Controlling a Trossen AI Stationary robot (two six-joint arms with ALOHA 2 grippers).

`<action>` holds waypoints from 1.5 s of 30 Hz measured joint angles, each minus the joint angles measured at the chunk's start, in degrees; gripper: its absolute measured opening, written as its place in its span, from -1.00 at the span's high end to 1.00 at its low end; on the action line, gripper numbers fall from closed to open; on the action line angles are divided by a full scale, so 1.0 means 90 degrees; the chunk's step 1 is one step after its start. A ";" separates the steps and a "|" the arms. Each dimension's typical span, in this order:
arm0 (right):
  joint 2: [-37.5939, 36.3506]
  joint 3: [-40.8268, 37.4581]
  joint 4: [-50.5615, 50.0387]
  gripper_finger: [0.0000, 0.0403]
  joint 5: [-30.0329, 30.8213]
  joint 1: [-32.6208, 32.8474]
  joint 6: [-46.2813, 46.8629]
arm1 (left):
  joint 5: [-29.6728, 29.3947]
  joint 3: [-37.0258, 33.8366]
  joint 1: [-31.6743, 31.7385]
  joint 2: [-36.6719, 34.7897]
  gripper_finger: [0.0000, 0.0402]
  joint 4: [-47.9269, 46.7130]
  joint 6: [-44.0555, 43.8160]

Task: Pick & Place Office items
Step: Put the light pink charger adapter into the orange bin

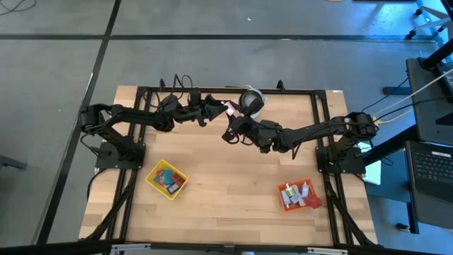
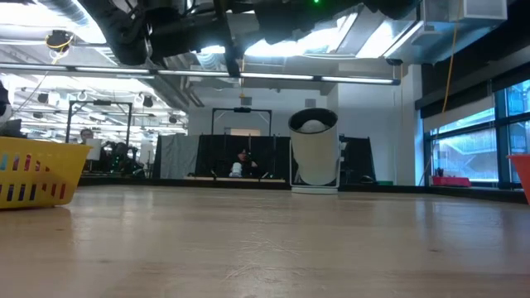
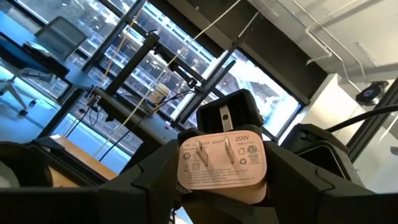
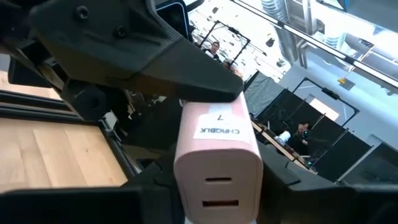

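A pink charger block (image 1: 228, 108) hangs high over the table's far middle, between my two grippers. In the left wrist view its pronged face (image 3: 222, 160), marked 20W, is turned toward the camera. The right wrist view shows the opposite end with two port slots (image 4: 219, 190). My left gripper (image 1: 219, 110) comes at it from the table's left and is shut on it. Reaching in from the right, my right gripper (image 1: 231, 132) has its fingers closed against the port end. Several small office items lie in the yellow tray (image 1: 166, 179) and the orange tray (image 1: 297, 195). My left gripper pinches the charger's pronged end by its two side faces (image 3: 186, 177) between both fingers, coming roughly level from the table's left. The charger is lifted clear of the table. My right gripper pinches the charger's port end by its side faces (image 4: 180, 180), one finger (image 4: 134, 193) on each side, coming level from the table's right. The block sticks out ahead of its fingers toward my left gripper's finger (image 4: 155, 74).
A white open-topped container stands upright on the far part of the table, right behind the grippers. The yellow tray is near left and the orange tray near right. A black frame rail (image 1: 226, 90) runs round the table.
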 joint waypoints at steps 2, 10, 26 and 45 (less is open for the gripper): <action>0.0000 0.0000 0.0004 0.39 0.0004 0.0002 -0.0002 | 0.0028 -0.0001 0.0002 0.0002 0.00 0.0019 -0.0013; -0.0002 0.0000 0.0033 0.39 -0.0021 0.0077 0.0002 | -0.0022 -0.0001 0.0001 0.0007 -0.08 0.0099 -0.0119; -0.0014 0.0007 0.0104 0.39 -0.0095 0.0114 -0.0022 | -0.0027 0.0050 0.0051 0.0015 -0.18 0.0221 -0.0285; -0.0053 0.0010 0.0196 0.40 0.0378 0.0253 -0.0374 | 0.1105 0.0147 0.0650 -0.0017 -0.36 0.0215 -0.0181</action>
